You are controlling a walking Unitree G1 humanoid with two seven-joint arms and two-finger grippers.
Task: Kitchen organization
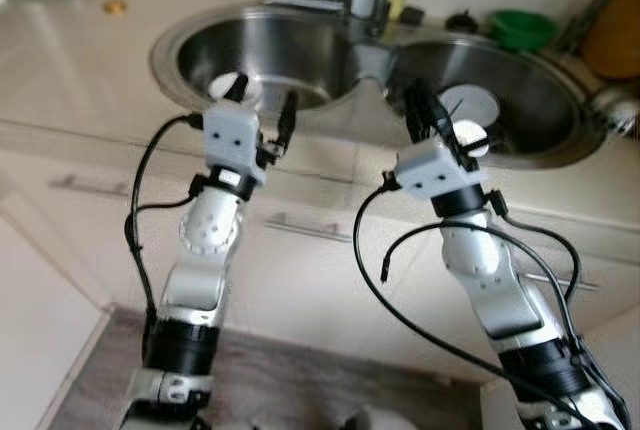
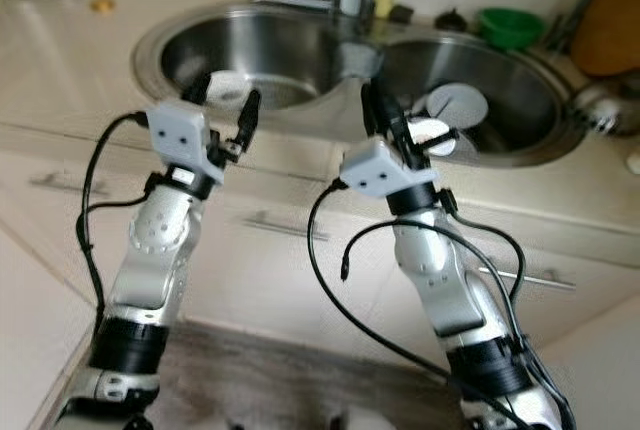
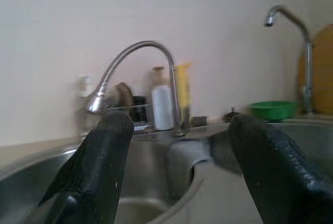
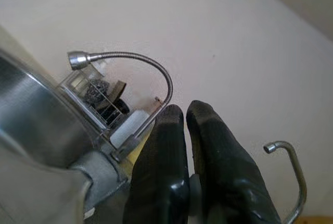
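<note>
hovering left end effector [image 1: 262, 110] spread above sink [image 1: 200, 35], right end effector [image 1: 425, 115] closed

Soft, even daylight fills my view, bright without harsh shadows. The steel sink [image 1: 300, 50] throws pale glare off its basins. Everything at the far edge of the counter looks smeared. At my wrists, my near fingers are blurred and the wall is washed out.

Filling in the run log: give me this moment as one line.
left gripper: open, over left basin | right gripper: shut, empty, at sink front | white plate: in right basin | green bowl: behind sink
</note>
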